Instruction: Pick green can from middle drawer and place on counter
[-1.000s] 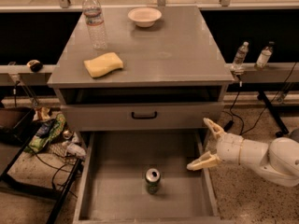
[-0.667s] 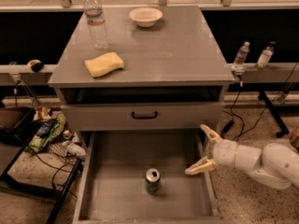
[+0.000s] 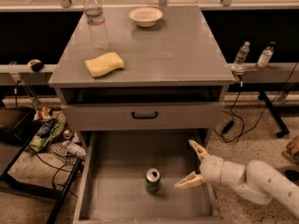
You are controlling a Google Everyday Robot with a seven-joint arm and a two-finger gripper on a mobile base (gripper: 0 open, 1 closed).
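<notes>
The green can (image 3: 152,180) stands upright on the flat grey floor of the pulled-out middle drawer (image 3: 117,192), near its middle. My gripper (image 3: 188,166) is open inside the drawer, to the right of the can and apart from it, with one pale finger (image 3: 198,150) up and back and the other (image 3: 189,181) pointing toward the can. The white arm comes in from the lower right. The counter (image 3: 173,45) is the grey top of the cabinet above.
On the counter stand a clear water bottle (image 3: 96,21), a white bowl (image 3: 145,16) and a yellow sponge (image 3: 104,64). A shut drawer front with a black handle (image 3: 144,115) sits above the open drawer. Cables and litter lie at the left; two small bottles (image 3: 252,56) stand on a ledge at the right.
My gripper has moved left and down into the drawer, closer to the green can. The can has not moved.
</notes>
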